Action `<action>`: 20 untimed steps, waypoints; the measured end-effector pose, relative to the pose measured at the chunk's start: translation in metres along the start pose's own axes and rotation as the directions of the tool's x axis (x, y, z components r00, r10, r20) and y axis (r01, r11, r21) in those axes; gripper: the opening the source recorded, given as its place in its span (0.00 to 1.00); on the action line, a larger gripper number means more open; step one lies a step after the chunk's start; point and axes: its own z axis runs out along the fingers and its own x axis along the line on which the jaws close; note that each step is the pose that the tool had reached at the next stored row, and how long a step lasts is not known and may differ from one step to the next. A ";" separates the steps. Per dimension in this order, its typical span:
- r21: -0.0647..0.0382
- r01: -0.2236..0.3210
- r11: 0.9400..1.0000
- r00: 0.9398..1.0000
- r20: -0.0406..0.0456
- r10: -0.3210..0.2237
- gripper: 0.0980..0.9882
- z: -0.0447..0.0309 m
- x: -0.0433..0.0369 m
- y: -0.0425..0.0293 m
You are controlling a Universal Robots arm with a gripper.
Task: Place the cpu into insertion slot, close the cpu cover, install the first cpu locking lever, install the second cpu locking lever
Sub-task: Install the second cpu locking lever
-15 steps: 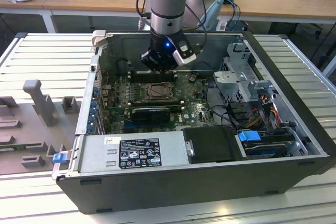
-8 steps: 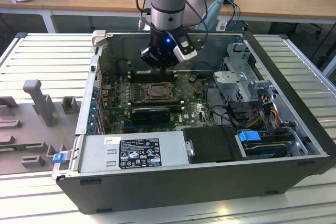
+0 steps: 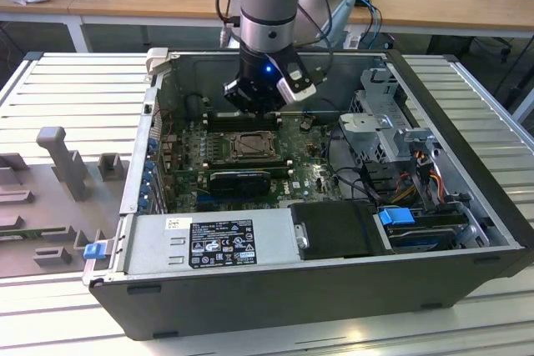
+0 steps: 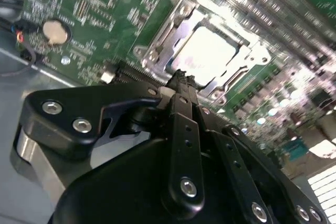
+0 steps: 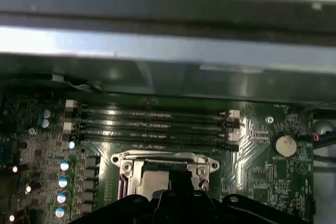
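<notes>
The insertion slot sits mid-board inside the open computer case. In the second wrist view the pale silvery cpu lies in it, and the silvery cpu cover lies flat as a frame around it. The cover's rim and the chip also appear in the first wrist view. My gripper hangs just above the slot's far edge. Its black fingertips are pressed together, with nothing visible between them, right beside the cover's edge. I cannot make out the locking levers clearly.
Long black memory slots run beside the socket, and a coin battery sits on the green board. A long black block lies on the socket's near side. The case walls, power supply and drive cage hem the board in.
</notes>
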 end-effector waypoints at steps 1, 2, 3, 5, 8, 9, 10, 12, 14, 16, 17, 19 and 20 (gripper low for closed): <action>0.000 0.000 1.000 1.000 0.000 0.000 0.01 -0.0004 0.0004 -0.0049; 0.000 0.000 1.000 1.000 0.000 0.000 0.01 -0.0007 0.0006 -0.0084; 0.000 0.000 1.000 1.000 0.000 0.000 0.01 -0.0012 0.0010 -0.0152; 0.000 0.000 1.000 1.000 -0.003 0.000 0.01 -0.0020 0.0011 -0.0244; 0.000 0.000 1.000 1.000 -0.003 0.000 0.01 -0.0028 0.0016 -0.0341; 0.000 0.000 1.000 1.000 -0.003 0.000 0.01 -0.0031 0.0016 -0.0368; 0.000 0.000 1.000 1.000 -0.003 0.000 0.01 -0.0032 0.0011 -0.0391; -0.006 -0.001 1.000 1.000 -0.004 0.001 0.01 -0.0032 0.0015 -0.0476; -0.012 -0.001 1.000 1.000 -0.004 0.001 0.01 -0.0036 0.0018 -0.0533; -0.030 0.000 1.000 1.000 -0.003 0.000 0.01 -0.0037 0.0040 -0.0575; -0.042 0.002 0.999 1.000 -0.002 -0.002 0.01 -0.0036 0.0075 -0.0585; -0.050 0.004 0.999 1.000 -0.002 -0.004 0.01 -0.0034 0.0192 -0.0592; -0.050 0.003 0.999 1.000 -0.002 -0.004 0.01 -0.0034 0.0243 -0.0595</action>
